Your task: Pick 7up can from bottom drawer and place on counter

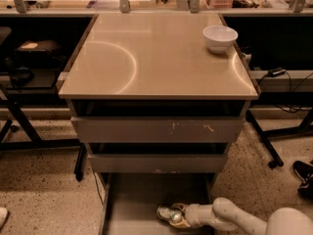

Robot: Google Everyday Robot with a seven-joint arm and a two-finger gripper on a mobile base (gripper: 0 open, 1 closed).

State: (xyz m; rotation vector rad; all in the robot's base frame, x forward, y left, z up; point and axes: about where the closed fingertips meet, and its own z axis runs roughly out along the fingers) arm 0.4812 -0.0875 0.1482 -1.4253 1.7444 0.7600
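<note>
Down in the bottom drawer (139, 199), near its front right side, the 7up can (166, 212) lies on the flat grey floor. My gripper (172, 215) is right there with it. One finger sits above the can and one below, so the can is between them. I think the gripper is closed on the can, but the corner is dim and I can't be sure how tight the hold is.

The arm (230, 217) comes in low from the right because the drawer is close to the ground. It has to reach in sideways under the drawers above.

The bottom drawer is pulled out, so there is open room above the can to lift it. Just above it are two more grey drawers. The higher drawer front (156, 129) has pale scratch marks.

On top is the counter (146, 58), wide, beige and shiny. That is where the can must go. A white bowl (220, 37) sits near its back right corner, so I would set the can down away from it.
</note>
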